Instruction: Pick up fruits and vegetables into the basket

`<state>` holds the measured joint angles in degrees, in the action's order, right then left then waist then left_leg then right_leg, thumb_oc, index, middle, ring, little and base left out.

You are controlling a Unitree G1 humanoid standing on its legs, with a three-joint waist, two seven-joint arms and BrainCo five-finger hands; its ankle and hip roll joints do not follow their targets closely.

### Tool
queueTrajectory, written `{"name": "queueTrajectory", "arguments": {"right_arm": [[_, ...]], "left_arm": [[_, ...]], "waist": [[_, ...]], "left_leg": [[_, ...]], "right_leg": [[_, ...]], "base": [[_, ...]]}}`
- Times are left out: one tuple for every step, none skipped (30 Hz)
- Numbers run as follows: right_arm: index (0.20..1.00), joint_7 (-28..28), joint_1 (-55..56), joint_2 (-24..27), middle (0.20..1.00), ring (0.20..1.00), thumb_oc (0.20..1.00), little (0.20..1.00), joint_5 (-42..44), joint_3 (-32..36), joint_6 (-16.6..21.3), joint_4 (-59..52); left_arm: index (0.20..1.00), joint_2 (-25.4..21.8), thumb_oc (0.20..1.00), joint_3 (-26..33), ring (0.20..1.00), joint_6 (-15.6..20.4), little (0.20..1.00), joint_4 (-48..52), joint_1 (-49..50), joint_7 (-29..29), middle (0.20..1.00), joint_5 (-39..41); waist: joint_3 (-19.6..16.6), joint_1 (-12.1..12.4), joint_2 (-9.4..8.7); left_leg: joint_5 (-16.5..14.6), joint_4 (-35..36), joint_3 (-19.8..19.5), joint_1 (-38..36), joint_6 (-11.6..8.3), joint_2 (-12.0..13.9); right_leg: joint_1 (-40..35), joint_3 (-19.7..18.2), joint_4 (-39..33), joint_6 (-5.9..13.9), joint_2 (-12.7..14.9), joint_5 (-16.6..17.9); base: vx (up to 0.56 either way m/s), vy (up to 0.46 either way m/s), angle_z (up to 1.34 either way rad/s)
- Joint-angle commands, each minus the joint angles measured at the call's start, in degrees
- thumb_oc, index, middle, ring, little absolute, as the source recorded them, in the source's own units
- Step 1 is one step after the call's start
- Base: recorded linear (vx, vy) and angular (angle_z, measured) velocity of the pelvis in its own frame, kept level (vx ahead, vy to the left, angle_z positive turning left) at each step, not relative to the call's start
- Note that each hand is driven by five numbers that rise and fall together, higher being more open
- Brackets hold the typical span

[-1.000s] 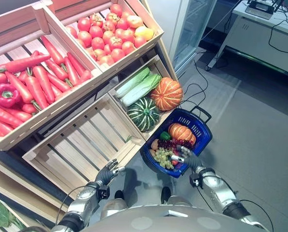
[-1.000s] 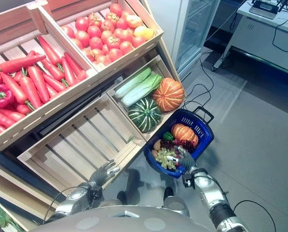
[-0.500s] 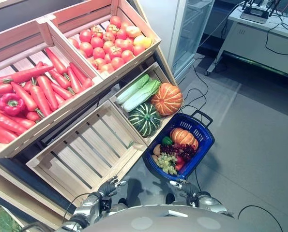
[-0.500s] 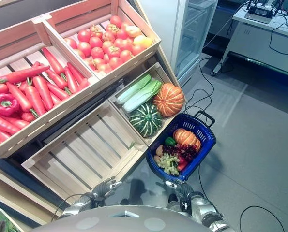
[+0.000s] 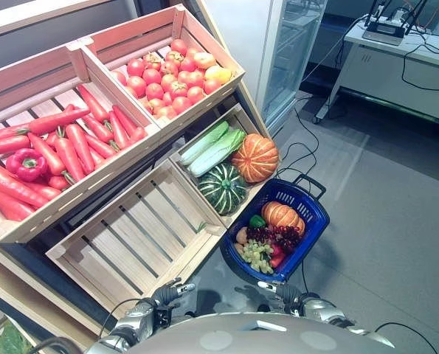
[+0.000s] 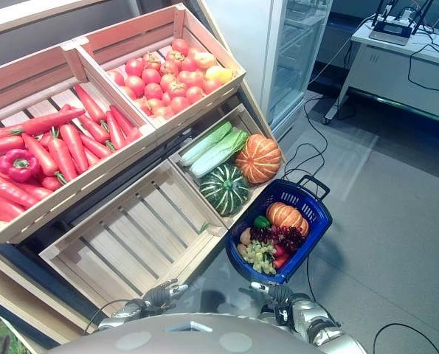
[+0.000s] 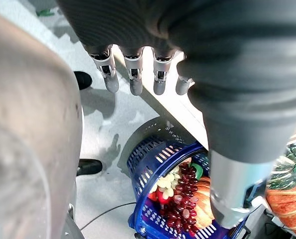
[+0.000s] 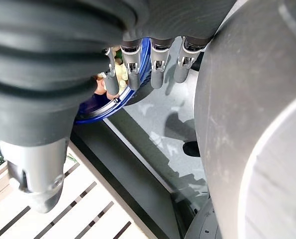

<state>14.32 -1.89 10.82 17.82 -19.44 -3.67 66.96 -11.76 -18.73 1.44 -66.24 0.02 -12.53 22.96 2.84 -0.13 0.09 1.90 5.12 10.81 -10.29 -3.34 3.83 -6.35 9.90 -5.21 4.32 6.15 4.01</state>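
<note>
The blue basket (image 5: 319, 221) stands on the grey floor beside the lower crates, its handle raised. In it lie a small orange pumpkin (image 5: 282, 215), dark red grapes (image 5: 276, 236), green grapes (image 5: 257, 254) and a green pepper (image 5: 256, 221). My left hand (image 5: 169, 293) hangs low in front of the slatted crate, fingers (image 7: 134, 82) straight and empty. My right hand (image 5: 282, 293) is low too, just short of the basket's near rim (image 8: 100, 107), its fingers (image 8: 156, 72) relaxed with nothing in them.
Carrots (image 5: 71, 140) and a red pepper (image 5: 26, 164) fill the upper left crate, red fruit (image 5: 167, 77) the upper right. Cabbage (image 5: 212, 146), an orange pumpkin (image 5: 254, 157) and a striped squash (image 5: 220, 188) share the lower right crate. A bare slatted crate (image 5: 130, 240), glass-door fridge (image 5: 296, 44) and white table (image 5: 396, 63).
My right hand has drawn back out of the basket to low by my body. My left hand has dropped lower. The camera has shifted, so the whole scene sits lower.
</note>
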Motion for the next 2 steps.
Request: {"name": "queueTrajectory", "arguments": {"right_arm": [[1.0,1.26,-1.45,-1.44,1.0,1.0,1.0,1.0,-1.22,-2.51,-1.31,3.54],[1.0,1.13,-1.72,-1.41,1.0,1.0,1.0,1.0,-1.18,-2.49,-1.39,3.91]], "left_arm": [[1.0,2.91,1.0,-1.61,1.0,1.15,1.0,-3.71,-3.4,0.39,1.0,-1.29],[1.0,2.96,1.0,-1.41,1.0,1.65,1.0,-3.85,-3.44,1.24,1.0,-1.29]], "waist": [[2.64,-0.18,0.14],[2.89,-0.05,0.11]], "left_leg": [[-1.69,-2.27,-3.0,2.01,2.61,-2.68],[-1.69,-2.36,-2.94,2.13,2.79,-2.78]], "right_leg": [[-1.3,2.82,3.64,1.0,0.73,-1.68],[-1.18,2.81,3.76,0.91,0.67,-1.69]], "base": [[0.0,0.0,0.0],[0.0,0.0,0.0]]}}
